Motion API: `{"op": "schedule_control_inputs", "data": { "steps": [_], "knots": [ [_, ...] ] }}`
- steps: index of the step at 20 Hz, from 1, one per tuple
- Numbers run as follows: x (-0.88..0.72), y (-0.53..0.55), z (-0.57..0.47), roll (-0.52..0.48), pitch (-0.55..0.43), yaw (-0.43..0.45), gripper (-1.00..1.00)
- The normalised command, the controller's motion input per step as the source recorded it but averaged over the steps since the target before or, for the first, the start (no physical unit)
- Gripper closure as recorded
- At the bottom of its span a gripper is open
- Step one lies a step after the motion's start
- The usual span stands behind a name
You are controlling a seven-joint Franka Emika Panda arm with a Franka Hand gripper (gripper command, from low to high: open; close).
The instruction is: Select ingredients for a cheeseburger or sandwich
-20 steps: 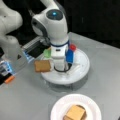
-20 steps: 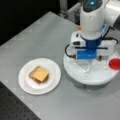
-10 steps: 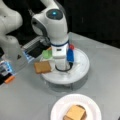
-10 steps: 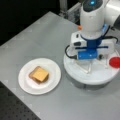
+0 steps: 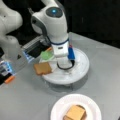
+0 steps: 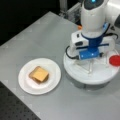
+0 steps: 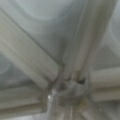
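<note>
Ingredients sit in two places: a cheese square [image 5: 75, 112] tops a bread square [image 6: 37, 75] on the paper plate [image 6: 25, 85], while another bread square [image 5: 43, 68] at 9 o'clock, a green square [image 5: 47, 55] at 10 o'clock and a red disc [image 6: 115, 60] lie in the divided tray [image 5: 80, 72]. Low over the tray's centre hangs the gripper [image 6: 90, 63]; whether its jaws are wide or narrow cannot be told; the wrist view shows only the tray's dividers [image 7: 30, 62] up close.
</note>
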Motion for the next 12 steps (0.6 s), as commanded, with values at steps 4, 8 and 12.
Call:
{"op": "schedule_control_inputs", "data": {
  "steps": [4, 8, 12],
  "knots": [
    [0.05, -0.04, -0.09, 0.088, -0.057, 0.161, -1.0],
    [0.06, -0.02, -0.13, 0.071, -0.074, 0.089, -1.0],
    [0.03, 0.01, -0.12, 0.057, -0.056, 0.097, -1.0]
  ]
}}
